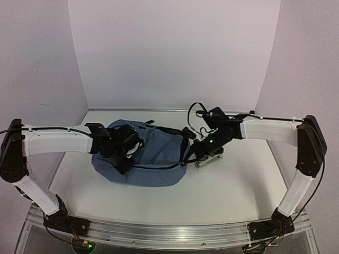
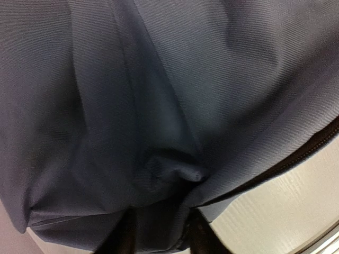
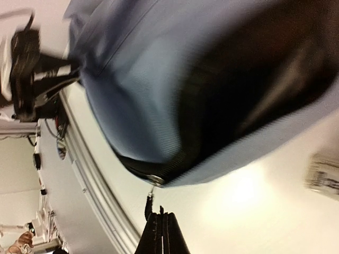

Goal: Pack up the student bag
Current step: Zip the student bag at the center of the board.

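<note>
Slate-blue fabric is bunched in a fold between the left jaws, whose dark fingers (image 2: 124, 241) are part open on either side of it. They do not grip the soft, dome-shaped slate-blue student bag (image 1: 153, 161). The right jaws are pressed shut, tips together, apparently on the thin dark zipper pull (image 3: 149, 203) hanging from the metal slider (image 3: 155, 181) at the bag's edge. The right wrist view is smeared, so that hold cannot be confirmed. Beyond the slider, a dark gap (image 3: 254, 79) suggests the mouth is partly unzipped. The bag lies on the white bench (image 1: 238, 185), left of centre, between the two wrists. A pale flat object (image 1: 209, 160) lies just right of it, under the right wrist, too small to identify.

Several things could go wrong from here. The slim pull may slip out if tugged off the zip line. The left jaws hold nothing, so the whole bag could slide right instead of unzipping. Slack fabric near the slider might jam it. The right wrist could also knock the pale object.
</note>
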